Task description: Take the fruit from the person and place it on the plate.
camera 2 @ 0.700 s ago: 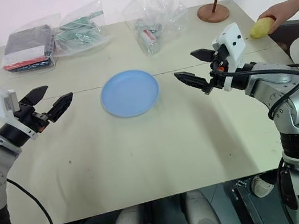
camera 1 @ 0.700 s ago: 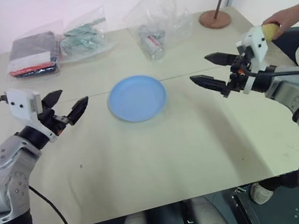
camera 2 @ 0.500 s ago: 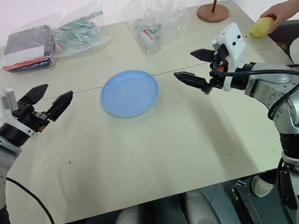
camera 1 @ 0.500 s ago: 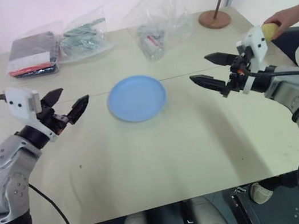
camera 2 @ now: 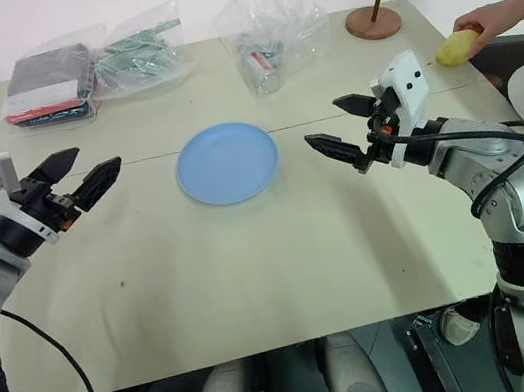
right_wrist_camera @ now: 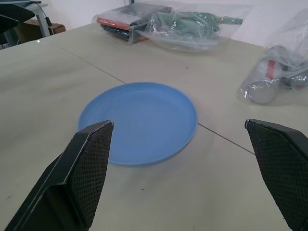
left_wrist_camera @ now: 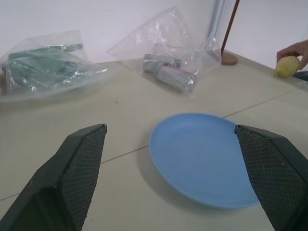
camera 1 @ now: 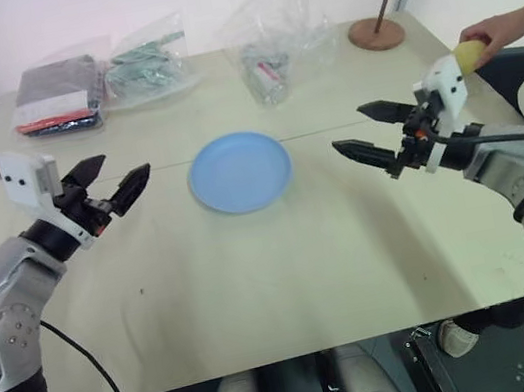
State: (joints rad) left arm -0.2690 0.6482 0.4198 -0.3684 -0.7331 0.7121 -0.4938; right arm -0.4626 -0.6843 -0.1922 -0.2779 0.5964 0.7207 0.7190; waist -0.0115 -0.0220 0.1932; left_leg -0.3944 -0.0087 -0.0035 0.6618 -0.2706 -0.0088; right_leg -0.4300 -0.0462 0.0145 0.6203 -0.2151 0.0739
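**Q:** Since the previous frame, what has changed?

**A:** Very little. My left gripper (camera 1: 108,180) has drifted slightly outward, away from the plate (camera 1: 240,170); my right gripper (camera 1: 369,131) has eased a touch lower. The fruit (camera 2: 457,48) has stayed in the person's hand (camera 2: 490,19), beyond the far right edge of the worktop (camera 1: 278,285).

**Q:** State of the grippers?

**A:** Both stand wide apart and carry nothing. Each hovers above the worktop, one on either side of the plate, fingers pointing inward toward it.

**Q:** How far along is the task?

**A:** I judge it barely begun. The handover has not happened: the fruit is well apart from the right gripper, out past the right arm, on the side away from the plate. The plate lies bare. Left to do: reach to the hand, close on the fruit, carry it across, set it on the plate.

**Q:** Materials and shapes?

**A:** Fruit: pale yellow, oval, dull skin, tapering at one end. Plate: round, shallow, smooth light blue with a low raised rim. Worktop: matte beige, with a thin seam running under the plate. Behind the plate lie crinkled clear plastic bags (camera 1: 267,38) with packed goods, and farther right a brown round stand base (camera 1: 376,33) bearing a thin rod. Gripper fingers (left_wrist_camera: 77,168) are black, wedge-shaped, with cross-hatched pads.
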